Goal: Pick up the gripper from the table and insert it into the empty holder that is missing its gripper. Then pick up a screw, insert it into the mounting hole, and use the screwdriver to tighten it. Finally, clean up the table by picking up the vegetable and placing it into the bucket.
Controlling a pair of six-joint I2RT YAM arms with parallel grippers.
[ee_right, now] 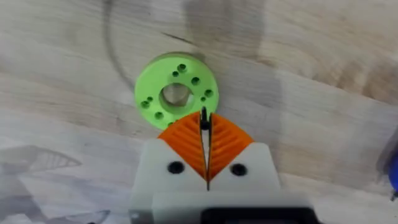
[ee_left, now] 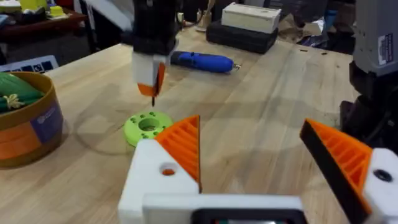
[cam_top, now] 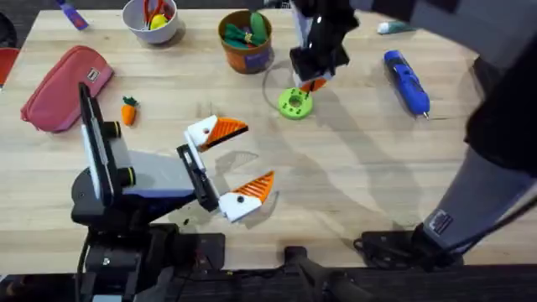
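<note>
I see the left claw (cam_top: pixel 228 165) lying low over the near part of the counter (cam_top: pixel 352 184), its two orange ribbed pads spread wide apart with nothing between them. In the left wrist view, both white holders (ee_left: pixel 158 177) carry their orange fingers, and a hole shows in the face of the nearer mount.

Beyond the left claw, near the middle of the counter, a green disc (cam_top: pixel 294 103) with a ring of small holes rests flat. I see the right claw (cam_top: pixel 312 82) poised just above the disc's far edge. In the right wrist view, its orange pads (ee_right: pixel 186 143) are pressed together on a thin dark pin-like item (ee_right: pixel 203 121) that projects from the tips; I cannot tell from here whether this is a screw. The tip stands over the rim of the disc, beside its central bore.

The vegetable (cam_top: pixel 128 110) lies on the counter to the left, just beside a red pouch (cam_top: pixel 65 86). The screwdriver (cam_top: pixel 406 80) lies flat on the right, well apart from the disc, its silver bit pointing toward the near edge.

Farther back, the bucket (cam_top: pixel 246 40) stands upright behind the disc, with green items inside. A white bowl (cam_top: pixel 151 18) holding small objects stands at the far edge, left of the bucket.
</note>
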